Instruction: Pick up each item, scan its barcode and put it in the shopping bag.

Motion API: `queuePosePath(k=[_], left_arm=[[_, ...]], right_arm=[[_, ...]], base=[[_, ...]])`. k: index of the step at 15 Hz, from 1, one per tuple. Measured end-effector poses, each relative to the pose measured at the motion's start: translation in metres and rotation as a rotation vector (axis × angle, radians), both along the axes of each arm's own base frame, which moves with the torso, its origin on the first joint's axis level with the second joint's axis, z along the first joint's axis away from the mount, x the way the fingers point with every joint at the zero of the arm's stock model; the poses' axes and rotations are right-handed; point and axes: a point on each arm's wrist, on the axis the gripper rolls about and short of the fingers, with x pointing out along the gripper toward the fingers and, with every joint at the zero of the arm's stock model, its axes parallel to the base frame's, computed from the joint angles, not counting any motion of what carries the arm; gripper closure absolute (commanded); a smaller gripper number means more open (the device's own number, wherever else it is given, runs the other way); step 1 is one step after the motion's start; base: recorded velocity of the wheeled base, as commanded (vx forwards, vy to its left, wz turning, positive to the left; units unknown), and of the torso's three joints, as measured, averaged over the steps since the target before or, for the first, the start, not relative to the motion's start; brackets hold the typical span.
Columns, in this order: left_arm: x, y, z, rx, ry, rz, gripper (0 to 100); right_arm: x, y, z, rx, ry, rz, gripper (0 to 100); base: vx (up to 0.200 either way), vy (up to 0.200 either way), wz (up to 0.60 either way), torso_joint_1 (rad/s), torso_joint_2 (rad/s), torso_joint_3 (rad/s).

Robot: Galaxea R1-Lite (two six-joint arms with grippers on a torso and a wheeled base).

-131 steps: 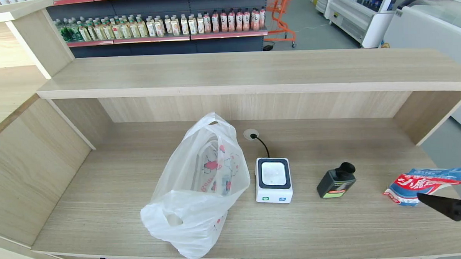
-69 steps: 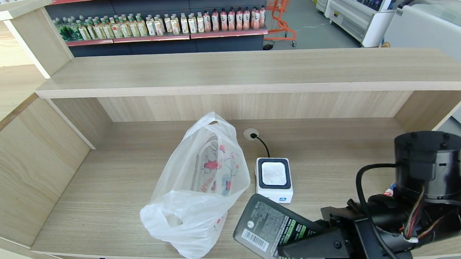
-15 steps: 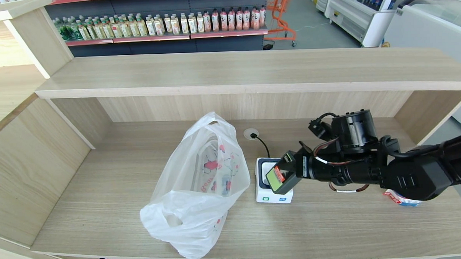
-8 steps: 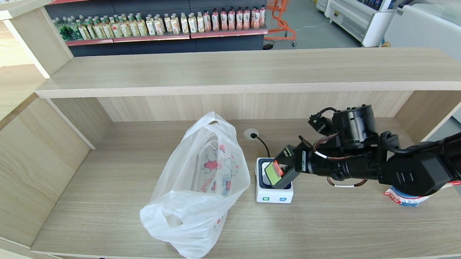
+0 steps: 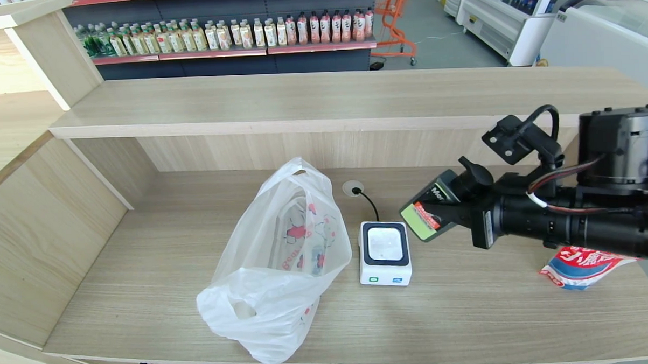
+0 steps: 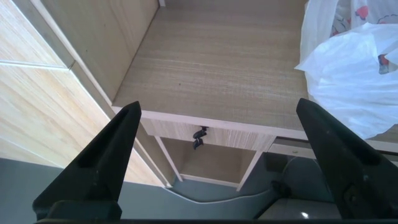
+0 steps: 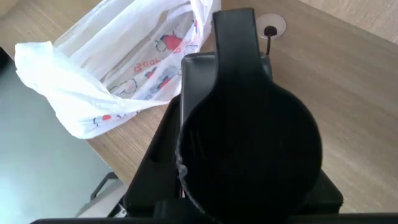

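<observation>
My right gripper [image 5: 457, 207] is shut on a black bottle [image 5: 433, 206] with a green and red label, held on its side in the air, up and to the right of the white barcode scanner [image 5: 384, 252]. The bottle's black cap and body [image 7: 249, 143] are close up in the right wrist view, with the white plastic shopping bag [image 7: 124, 68] beyond. That bag [image 5: 281, 259] stands left of the scanner with red and pink printing on it. My left gripper [image 6: 217, 168] hangs open off the counter's front left corner, nothing between its fingers.
A red, white and blue snack packet [image 5: 580, 267] lies at the counter's right end, partly under my right arm. The scanner's cable [image 5: 369, 202] runs to a hole in the counter. A raised shelf [image 5: 353, 100] and side walls enclose the counter.
My right arm has lifted the bottle off the scanner's face, up and to the right. The scanner's window now shows fully. Bag and packet have not moved.
</observation>
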Motion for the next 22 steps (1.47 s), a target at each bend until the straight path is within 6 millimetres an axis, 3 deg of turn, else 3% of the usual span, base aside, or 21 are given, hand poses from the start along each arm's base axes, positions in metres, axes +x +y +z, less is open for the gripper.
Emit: queuePosePath(k=[6, 16, 22], left_arm=[[0.000, 0.000, 0.000, 0.001, 0.000, 0.000, 0], [0.000, 0.000, 0.000, 0.003, 0.000, 0.000, 0], [0.000, 0.000, 0.000, 0.002, 0.000, -0.002, 0]], right_arm=[[-0.029, -0.015, 0.010, 0.028, -0.042, -0.011, 100], [-0.043, -0.023, 0.010, 0.182, 0.069, -0.062, 100], [-0.047, -0.019, 0.015, 0.371, 0.203, -0.093, 100]], base=[[0.000, 0.000, 0.00, 0.000, 0.00, 0.000], [-0.060, 0.000, 0.00, 0.003, 0.00, 0.000], [0.000, 0.200, 0.00, 0.014, 0.01, 0.002]])
